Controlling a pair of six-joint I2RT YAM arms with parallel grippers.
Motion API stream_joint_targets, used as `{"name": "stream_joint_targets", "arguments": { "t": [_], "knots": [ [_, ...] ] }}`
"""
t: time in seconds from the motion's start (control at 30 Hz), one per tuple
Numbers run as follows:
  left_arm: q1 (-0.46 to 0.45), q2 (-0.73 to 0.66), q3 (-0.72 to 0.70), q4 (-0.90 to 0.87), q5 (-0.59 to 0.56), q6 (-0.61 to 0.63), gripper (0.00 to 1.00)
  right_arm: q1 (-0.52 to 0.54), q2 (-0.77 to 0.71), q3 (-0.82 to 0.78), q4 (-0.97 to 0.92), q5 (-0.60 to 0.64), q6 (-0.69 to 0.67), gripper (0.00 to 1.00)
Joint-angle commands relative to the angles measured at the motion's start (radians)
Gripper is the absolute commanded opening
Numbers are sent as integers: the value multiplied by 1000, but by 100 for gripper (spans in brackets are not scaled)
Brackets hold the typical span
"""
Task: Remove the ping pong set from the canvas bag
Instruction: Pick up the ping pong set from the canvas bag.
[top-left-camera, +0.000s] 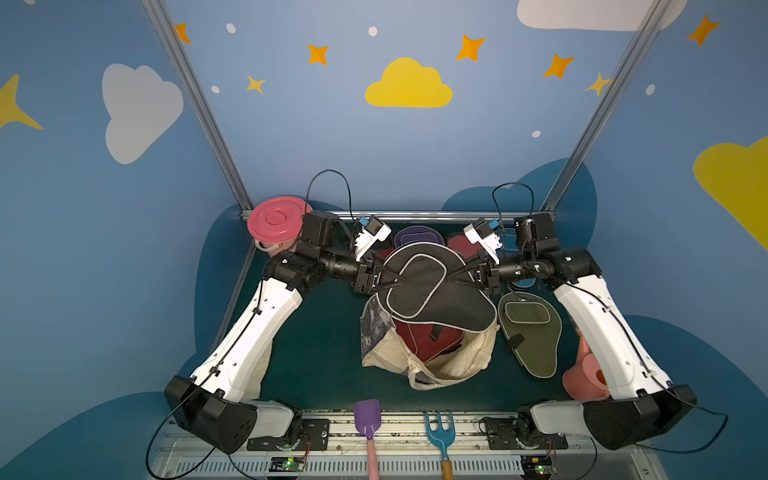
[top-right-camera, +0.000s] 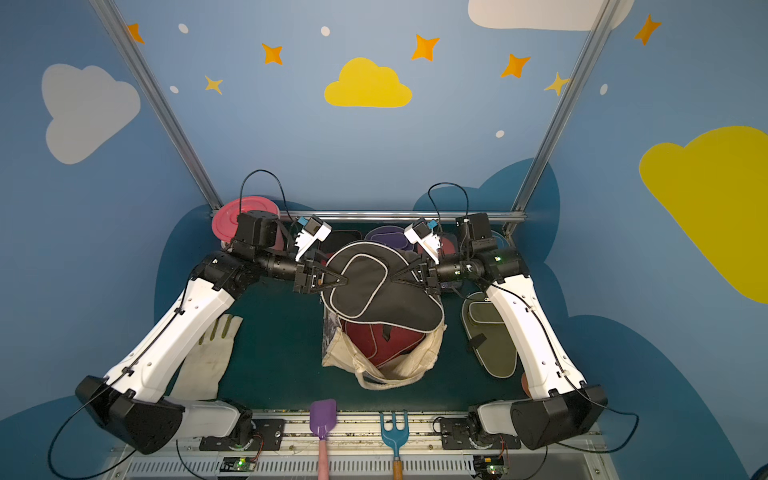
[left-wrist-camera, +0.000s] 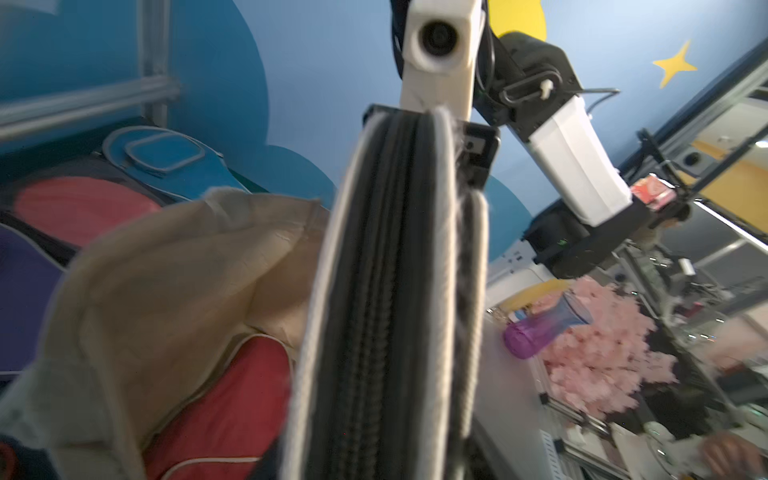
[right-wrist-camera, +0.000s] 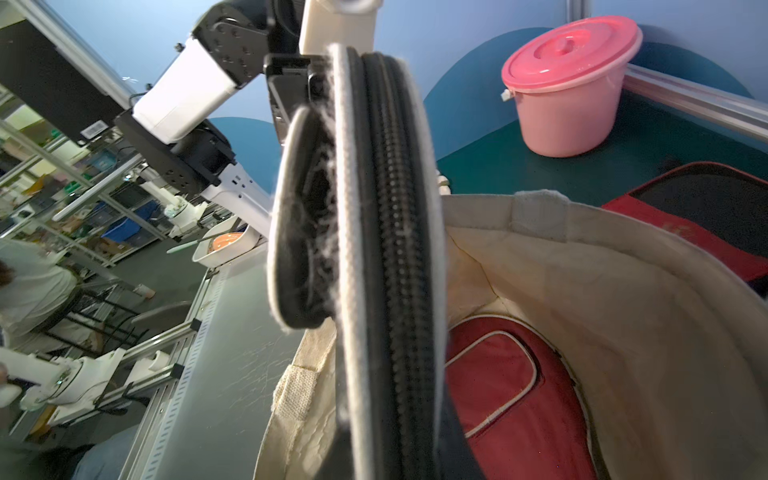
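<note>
A black paddle cover with white piping hangs flat above the open canvas bag, between both grippers. My right gripper is shut on its right rim; in the right wrist view dark fingers hug the zip edge. My left gripper is at the left rim, jaws open, with the zip edge between them. A maroon cover lies inside the bag. An olive cover lies on the mat at the right. A purple cover and a blue cover lie behind.
A pink lidded bucket stands at the back left corner. A pink watering can sits by the right arm, a white glove under the left arm. A purple shovel and blue rake lie on the front rail.
</note>
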Motion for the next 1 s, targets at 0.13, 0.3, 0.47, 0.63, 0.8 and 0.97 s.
{"name": "stream_joint_targets", "arguments": {
  "t": [0.13,0.3,0.47,0.63,0.8,0.97],
  "knots": [
    [50,-299,-181,232,-465,-147,100,-30,-116,-11,316,94,293,0],
    [70,-468,-338,352,-527,-288,100,-38,-138,-8,544,114,524,0],
    [66,-477,-450,546,-455,-445,100,-17,-150,-78,821,190,774,0],
    [21,-387,-494,751,-428,-536,100,44,-153,-150,983,275,878,0],
    [-27,-282,-493,942,-393,-590,100,88,-159,-231,1147,345,976,0],
    [-50,-210,-484,1029,-386,-623,100,119,-147,-282,1278,370,1055,0]
  ]
}}
